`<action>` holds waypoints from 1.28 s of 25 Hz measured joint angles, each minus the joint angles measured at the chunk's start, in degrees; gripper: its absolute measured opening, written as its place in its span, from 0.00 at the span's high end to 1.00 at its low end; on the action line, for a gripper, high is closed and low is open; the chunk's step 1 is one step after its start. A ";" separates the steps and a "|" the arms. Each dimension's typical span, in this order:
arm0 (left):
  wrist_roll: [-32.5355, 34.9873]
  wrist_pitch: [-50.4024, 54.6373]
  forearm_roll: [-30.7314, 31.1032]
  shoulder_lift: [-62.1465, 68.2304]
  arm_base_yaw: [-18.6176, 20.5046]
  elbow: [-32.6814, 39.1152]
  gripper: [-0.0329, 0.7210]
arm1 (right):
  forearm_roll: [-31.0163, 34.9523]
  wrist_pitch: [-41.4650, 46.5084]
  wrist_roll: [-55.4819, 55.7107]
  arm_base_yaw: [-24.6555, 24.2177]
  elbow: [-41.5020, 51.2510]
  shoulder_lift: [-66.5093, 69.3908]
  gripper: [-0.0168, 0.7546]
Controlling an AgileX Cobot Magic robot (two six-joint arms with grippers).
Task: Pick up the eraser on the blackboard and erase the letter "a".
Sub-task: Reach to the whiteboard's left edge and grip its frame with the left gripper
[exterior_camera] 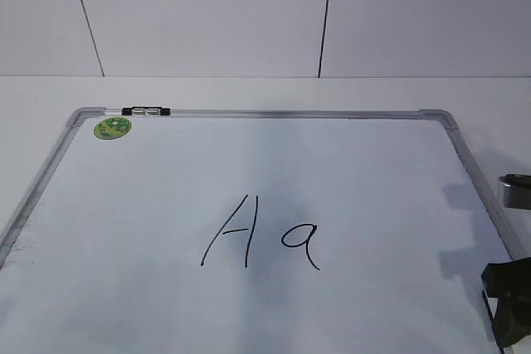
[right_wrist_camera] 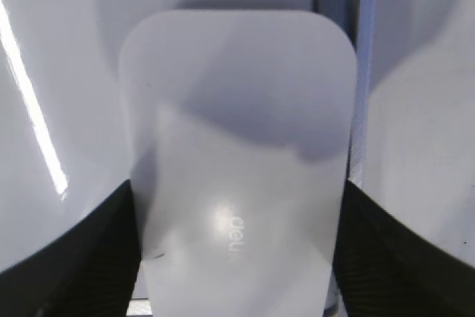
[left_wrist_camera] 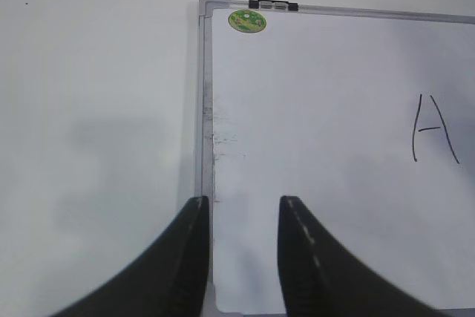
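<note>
blackboard (exterior_camera: 99, 230) lies flat on table (exterior_camera: 249, 93). "A" (exterior_camera: 232, 234) mid-board, letter "a" (exterior_camera: 300, 242) just right of it. Sticker (exterior_camera: 112, 128) in far-left corner, clip (exterior_camera: 146, 111) on far frame beside it. Right gripper (exterior_camera: 508, 304) at board's right edge, eraser (right_wrist_camera: 237, 161) between its fingers. Left gripper (left_wrist_camera: 241, 257) straddles left frame, near end

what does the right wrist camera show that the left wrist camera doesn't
Only the right wrist view shows the eraser, a white rounded block filling the frame between the right gripper fingers, which flank its sides; whether they press it cannot be told. Only the left wrist view shows the open left gripper, the green sticker and the capital "A". Both show the blackboard and part of its grey frame.
</note>
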 joint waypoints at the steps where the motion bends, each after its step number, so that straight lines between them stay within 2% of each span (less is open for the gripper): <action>1: 0.00 0.00 0.00 0.00 0.00 0.00 0.64 | 0.00 0.00 0.00 0.00 0.00 0.00 0.28; 21: 0.00 -1.29 -1.88 0.52 0.00 0.00 0.64 | -0.64 0.07 0.00 0.00 0.00 0.00 0.28; 32: 0.00 -2.47 -5.64 13.14 0.00 0.00 0.64 | -1.66 2.09 0.10 0.00 -1.25 0.09 0.28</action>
